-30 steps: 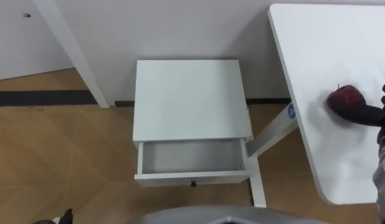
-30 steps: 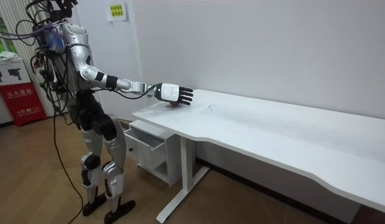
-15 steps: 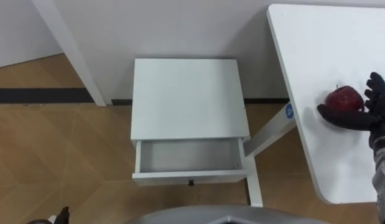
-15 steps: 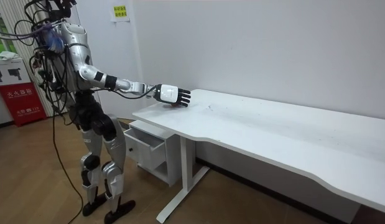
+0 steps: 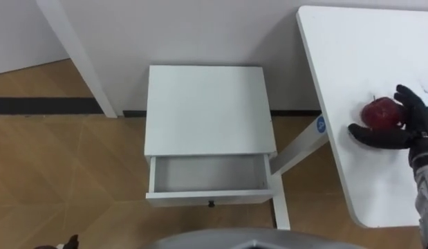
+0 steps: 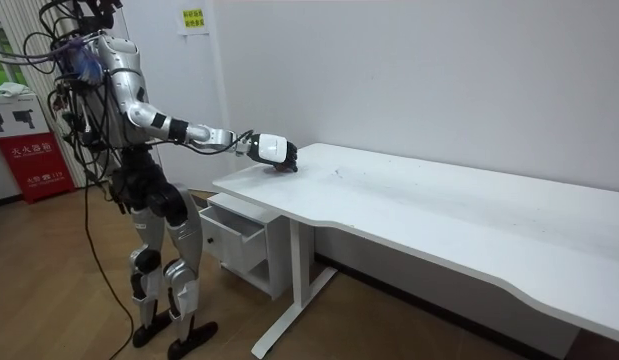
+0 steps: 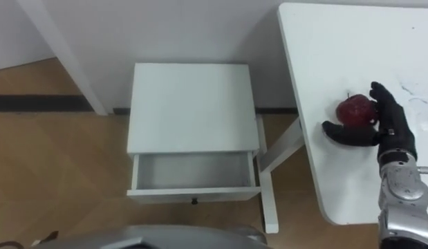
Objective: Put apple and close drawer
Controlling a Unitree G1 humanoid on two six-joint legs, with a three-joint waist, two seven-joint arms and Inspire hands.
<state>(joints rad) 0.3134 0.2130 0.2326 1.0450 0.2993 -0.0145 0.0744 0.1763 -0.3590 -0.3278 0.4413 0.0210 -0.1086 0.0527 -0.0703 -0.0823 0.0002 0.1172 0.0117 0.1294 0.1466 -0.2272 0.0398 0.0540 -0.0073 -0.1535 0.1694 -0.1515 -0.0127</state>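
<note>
Left eye view: right hand [image 5: 409,128] curls round apple [image 5: 379,113] on the table [image 5: 352,55].

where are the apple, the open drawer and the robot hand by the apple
apple [image 5: 379,114], left eye view, middle of its red skin
drawer [image 5: 200,196], left eye view, top of its front panel
right robot hand [image 5: 411,132], left eye view, dark palm beside the apple

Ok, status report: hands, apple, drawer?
Right robot hand wrapped round apple on table, not lifted. Left robot hand low, at side. Drawer open, empty. Nothing in the way.
</note>
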